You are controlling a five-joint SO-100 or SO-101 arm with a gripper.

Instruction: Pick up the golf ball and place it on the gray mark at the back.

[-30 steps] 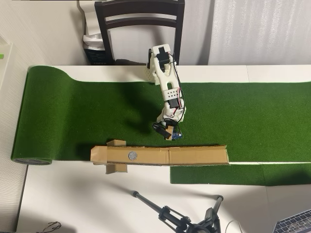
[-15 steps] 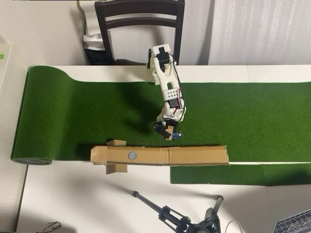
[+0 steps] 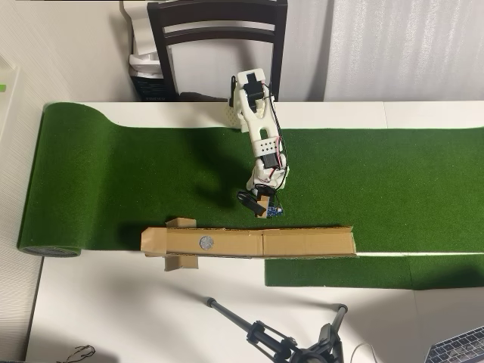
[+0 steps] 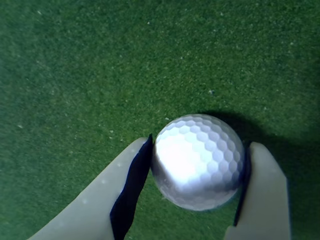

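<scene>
One golf ball [image 4: 198,161] is all I count, and I find it only in the wrist view, where it sits between the two pale fingers [image 4: 262,190] of the claw [image 4: 196,165], the dark pads pressed against its left and right sides; I read the claw as closed on the ball. Green turf [image 4: 100,75] fills the rest of that view, with the ball's shadow falling to the right, though I cannot tell whether the ball touches the turf or is lifted off it. From the overhead view I count one arm [image 3: 261,140], one gray mark [image 3: 205,243], one cardboard strip [image 3: 302,243] and one dark chair [image 3: 217,34]. The arm rises from its white base at the far edge of the table [image 3: 113,302] and reaches toward the near side over the turf [image 3: 113,181], its wrist bent down so that the claw [image 3: 259,208] points at the mat just on the far side of the strip. In that view the ball is hidden under the claw. The gray mark lies on the left part of the strip, to the left of the claw and apart from it. A black tripod [image 3: 280,340] lies on the near side of the table.
</scene>
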